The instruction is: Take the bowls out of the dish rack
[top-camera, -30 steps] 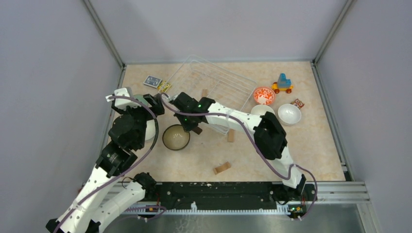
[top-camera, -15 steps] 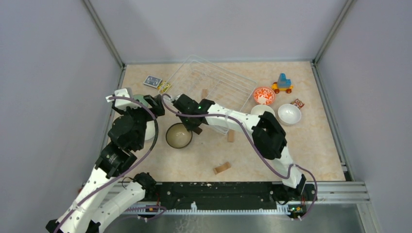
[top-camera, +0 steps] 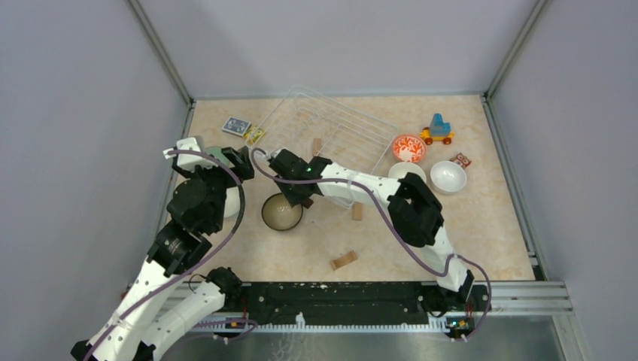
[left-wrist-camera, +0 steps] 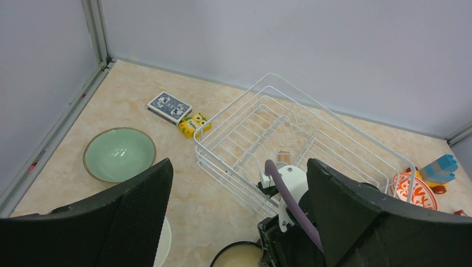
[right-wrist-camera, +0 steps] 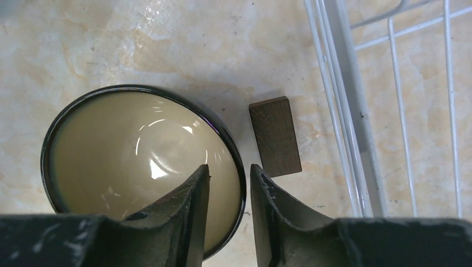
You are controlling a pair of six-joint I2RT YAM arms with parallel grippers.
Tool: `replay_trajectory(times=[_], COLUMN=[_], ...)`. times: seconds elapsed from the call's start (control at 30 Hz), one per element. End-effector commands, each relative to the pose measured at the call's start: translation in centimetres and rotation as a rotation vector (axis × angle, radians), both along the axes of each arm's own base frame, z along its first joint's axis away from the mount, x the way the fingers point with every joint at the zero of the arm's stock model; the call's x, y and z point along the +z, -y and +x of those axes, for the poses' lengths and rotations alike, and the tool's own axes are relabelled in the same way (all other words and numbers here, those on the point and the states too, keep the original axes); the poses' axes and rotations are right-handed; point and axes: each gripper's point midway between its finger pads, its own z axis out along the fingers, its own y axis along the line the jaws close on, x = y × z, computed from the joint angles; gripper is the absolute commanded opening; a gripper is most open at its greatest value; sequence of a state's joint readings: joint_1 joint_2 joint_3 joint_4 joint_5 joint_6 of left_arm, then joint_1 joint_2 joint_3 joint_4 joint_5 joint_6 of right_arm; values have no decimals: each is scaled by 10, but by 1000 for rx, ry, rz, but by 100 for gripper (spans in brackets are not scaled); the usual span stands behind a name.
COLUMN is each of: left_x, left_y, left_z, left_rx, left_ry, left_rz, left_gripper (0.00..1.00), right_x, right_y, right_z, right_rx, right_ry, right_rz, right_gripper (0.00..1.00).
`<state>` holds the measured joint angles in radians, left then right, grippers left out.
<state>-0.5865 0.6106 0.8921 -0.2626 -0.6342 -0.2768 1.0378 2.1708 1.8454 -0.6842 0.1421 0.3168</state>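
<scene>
A dark-rimmed bowl with a beige inside sits upright on the table, left of the empty white wire dish rack. My right gripper straddles its right rim, jaws slightly open with a gap on both sides. My left gripper hovers wide open with nothing between its fingers. Near it lie a pale green bowl and a white bowl. An orange-patterned bowl and two white bowls stand right of the rack.
A dark wooden block lies between the bowl and the rack. More blocks lie on the table. A toy train stands at the back right. A card deck and a yellow item lie at the back left.
The right arm brought the dark-rimmed bowl a little towards the front and right, and its jaws have parted from the rim. The left arm has not moved.
</scene>
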Motion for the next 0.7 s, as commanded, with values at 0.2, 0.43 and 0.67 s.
replay_trajectory(times=[0.2,0.43,0.67], left_x=[12,14,-1], left_y=[6,10,29], left_z=[2,4,11], left_rx=[-24,-38,-117], left_ry=[28,27,-11], left_rz=[-24,-20,-8], left_gripper=[93,94,94], right_x=[105,159,198], right_y=[9,46,134], right_z=[16,25,42], right_rx=[-40,-111,-321], right_ry=[202,350,536], right_rz=[187,240,303], right_gripper=[44,44,43])
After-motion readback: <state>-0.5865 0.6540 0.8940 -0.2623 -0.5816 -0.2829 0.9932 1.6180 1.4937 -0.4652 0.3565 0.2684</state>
